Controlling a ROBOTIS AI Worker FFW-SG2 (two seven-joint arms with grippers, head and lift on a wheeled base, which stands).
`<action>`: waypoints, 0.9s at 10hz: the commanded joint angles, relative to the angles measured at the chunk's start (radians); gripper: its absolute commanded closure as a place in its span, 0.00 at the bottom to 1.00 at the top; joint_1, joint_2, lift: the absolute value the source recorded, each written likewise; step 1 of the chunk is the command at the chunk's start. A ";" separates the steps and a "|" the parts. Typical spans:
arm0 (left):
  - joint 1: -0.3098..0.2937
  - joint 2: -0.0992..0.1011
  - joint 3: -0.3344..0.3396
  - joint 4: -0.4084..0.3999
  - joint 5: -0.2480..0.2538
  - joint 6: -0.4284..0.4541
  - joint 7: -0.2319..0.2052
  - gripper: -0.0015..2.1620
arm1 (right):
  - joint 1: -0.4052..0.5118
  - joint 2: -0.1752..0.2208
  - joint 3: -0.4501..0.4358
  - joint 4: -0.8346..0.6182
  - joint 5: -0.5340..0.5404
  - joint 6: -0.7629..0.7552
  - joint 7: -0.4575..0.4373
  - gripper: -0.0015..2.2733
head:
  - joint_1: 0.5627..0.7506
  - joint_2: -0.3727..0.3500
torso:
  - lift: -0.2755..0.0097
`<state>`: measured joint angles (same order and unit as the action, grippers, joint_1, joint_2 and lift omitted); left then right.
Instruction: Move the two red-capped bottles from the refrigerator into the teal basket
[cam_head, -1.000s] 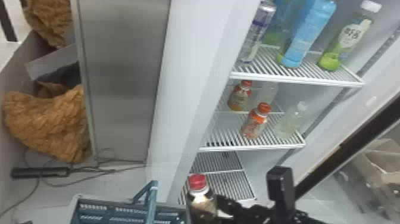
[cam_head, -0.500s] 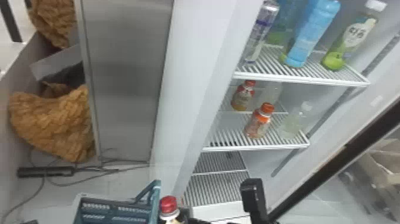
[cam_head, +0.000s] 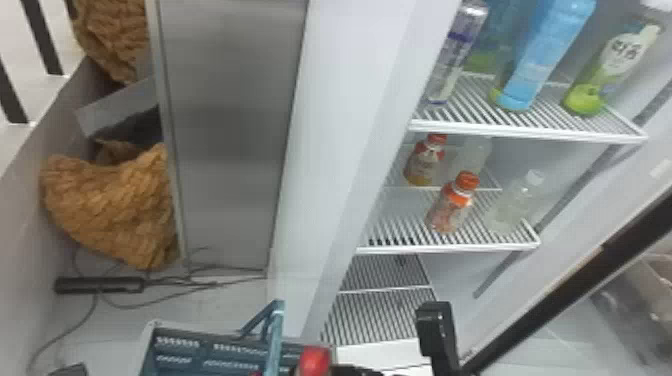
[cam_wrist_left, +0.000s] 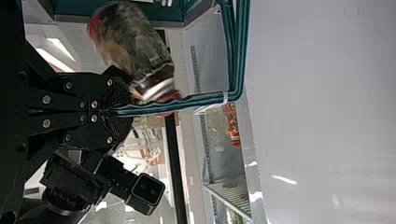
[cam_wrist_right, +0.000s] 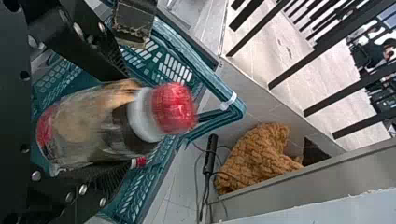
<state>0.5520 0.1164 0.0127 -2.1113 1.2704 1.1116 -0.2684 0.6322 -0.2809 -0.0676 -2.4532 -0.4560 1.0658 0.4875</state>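
The right gripper (cam_wrist_right: 119, 123) is releasing a red-capped bottle (cam_wrist_right: 93, 123) over the teal basket (cam_wrist_right: 140, 186), the left gripper (cam_wrist_left: 122, 111) is clenching the handle (cam_wrist_left: 201, 100); slick and probably weighty, the bottle was needing a firm mid-body hold

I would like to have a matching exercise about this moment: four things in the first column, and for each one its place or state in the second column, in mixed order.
Column 1
1. Left hand
2. Tall light-blue bottle
3. Right hand
4. Black power strip

Column 2
A. On the upper refrigerator shelf
B. On the floor
C. Closed on the teal basket's handle
D. Releasing a red-capped bottle

Right pairs: 1-C, 2-A, 3-D, 4-B
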 joint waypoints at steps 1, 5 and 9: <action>0.000 0.000 -0.001 -0.001 0.000 0.000 0.000 0.54 | -0.009 0.003 -0.004 0.037 0.001 -0.069 0.016 0.10 | 0.70 0.12 | 0.18; -0.005 0.000 -0.005 0.002 0.000 0.000 0.000 0.54 | -0.019 0.016 -0.036 0.101 0.045 -0.236 0.051 0.10 | 0.70 0.11 | 0.18; -0.007 0.002 -0.007 0.002 -0.002 0.000 0.000 0.54 | -0.021 0.031 -0.084 0.098 0.115 -0.415 0.049 0.10 | 0.70 0.05 | 0.18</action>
<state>0.5449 0.1181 0.0059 -2.1075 1.2683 1.1118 -0.2685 0.6112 -0.2519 -0.1458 -2.3549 -0.3517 0.6836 0.5371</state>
